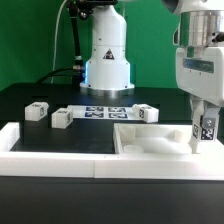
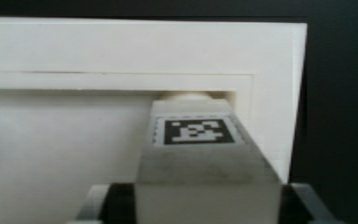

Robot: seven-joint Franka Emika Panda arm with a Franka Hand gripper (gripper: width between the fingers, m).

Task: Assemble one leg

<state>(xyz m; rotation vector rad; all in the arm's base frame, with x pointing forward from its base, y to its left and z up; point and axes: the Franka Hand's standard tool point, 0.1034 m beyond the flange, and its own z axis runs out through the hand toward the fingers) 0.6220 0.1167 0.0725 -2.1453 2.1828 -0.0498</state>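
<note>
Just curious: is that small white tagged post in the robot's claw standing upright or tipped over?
Upright. The small white plastic leg hangs vertically in the gripper, its lower end at the large white panel.

White tagged leg (image 1: pixel 205 130) (image 2: pixel 201 150) stands upright, lower end against the white panel (image 1: pixel 160 140).

exterior: low, fronting table (image 1: pixel 60 140) | wrist: close, along leg (image 2: pixel 197 150) | shared: leg
</note>
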